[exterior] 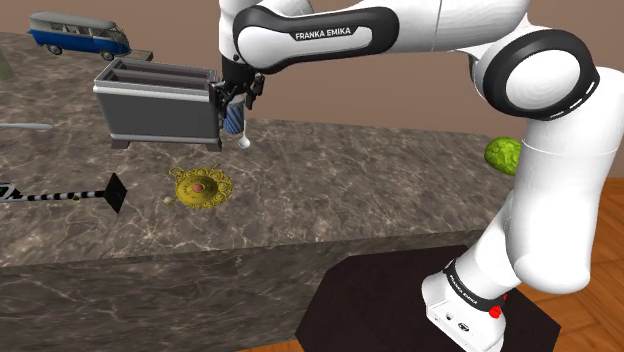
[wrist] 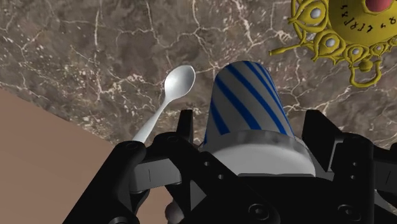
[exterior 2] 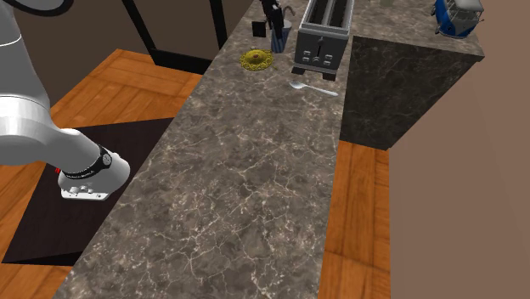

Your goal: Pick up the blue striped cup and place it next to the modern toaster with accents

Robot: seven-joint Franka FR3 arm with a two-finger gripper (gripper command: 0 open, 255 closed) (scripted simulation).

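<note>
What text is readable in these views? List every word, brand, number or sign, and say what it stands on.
"FRANKA EMIKA": on the dark forearm band of the white arm.
Raised glyph-like marks on the gold ornament: not legible as words.
Small marks on the toaster front: too small to read.

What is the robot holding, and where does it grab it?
The gripper holds the blue-striped white cup, clasping it on both sides at its wide end.

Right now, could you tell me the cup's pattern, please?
The cup is white with blue stripes, clearest in wrist view.
</note>
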